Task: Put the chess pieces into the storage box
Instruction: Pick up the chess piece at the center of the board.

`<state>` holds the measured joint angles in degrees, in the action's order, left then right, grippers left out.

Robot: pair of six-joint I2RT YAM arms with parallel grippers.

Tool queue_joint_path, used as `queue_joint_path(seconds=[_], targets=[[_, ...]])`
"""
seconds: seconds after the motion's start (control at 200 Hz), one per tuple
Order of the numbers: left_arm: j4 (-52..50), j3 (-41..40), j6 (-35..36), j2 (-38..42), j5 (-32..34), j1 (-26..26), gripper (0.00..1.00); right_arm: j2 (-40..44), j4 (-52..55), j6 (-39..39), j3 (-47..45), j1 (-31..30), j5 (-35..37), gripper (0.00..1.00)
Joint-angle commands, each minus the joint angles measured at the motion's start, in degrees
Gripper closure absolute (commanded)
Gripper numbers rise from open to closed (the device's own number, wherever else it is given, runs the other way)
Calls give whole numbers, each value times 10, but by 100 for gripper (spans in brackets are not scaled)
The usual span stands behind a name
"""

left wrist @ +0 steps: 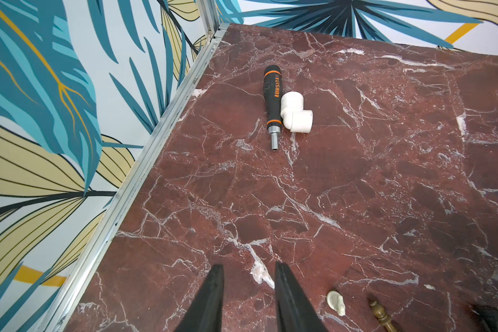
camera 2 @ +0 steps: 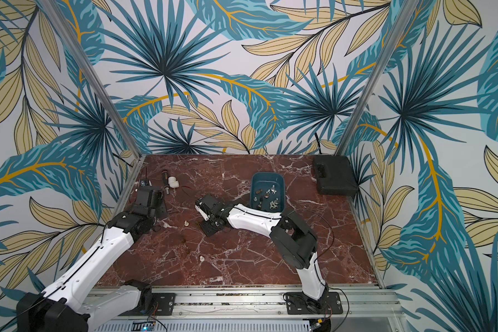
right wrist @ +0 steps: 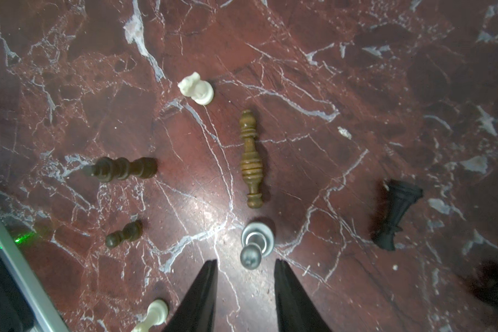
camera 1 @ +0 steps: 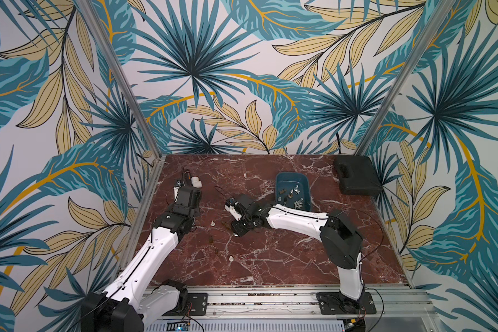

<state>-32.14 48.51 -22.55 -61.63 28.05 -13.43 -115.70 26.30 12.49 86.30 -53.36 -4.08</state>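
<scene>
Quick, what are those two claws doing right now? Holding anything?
Left gripper: open, holding nothing.
Right gripper: open, gripping nothing; a silver pawn sits just off its tips.

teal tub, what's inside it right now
Inside the teal-blue plastic tub lie several tiny chess pieces, mostly silver, some dark, clustered toward its near end. The white right arm covers part of its near edge, so anything there is hidden.

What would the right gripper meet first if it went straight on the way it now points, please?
Most likely the silver pawn, just ahead of the open right gripper; the brown wooden piece lies beyond it. Depth is hard to judge.
</scene>
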Motion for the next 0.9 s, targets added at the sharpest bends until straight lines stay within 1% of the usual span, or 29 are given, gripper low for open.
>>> queue_joint_path(seconds=[0.0,0.285,0.496,0.771,0.897], targets=[[20,-3,1,9,-14,6,67,-16,26,-12,13,-1,4,62],[19,1,6,13,-17,9,67,-33,35,-12,14,-1,2,63],[20,-1,4,12,-24,9,67,-38,32,-12,12,-1,-1,68],[16,-1,1,14,-29,9,67,-44,28,-13,18,-1,2,69],[14,-1,1,16,-29,9,67,-44,28,-13,20,-1,0,74]])
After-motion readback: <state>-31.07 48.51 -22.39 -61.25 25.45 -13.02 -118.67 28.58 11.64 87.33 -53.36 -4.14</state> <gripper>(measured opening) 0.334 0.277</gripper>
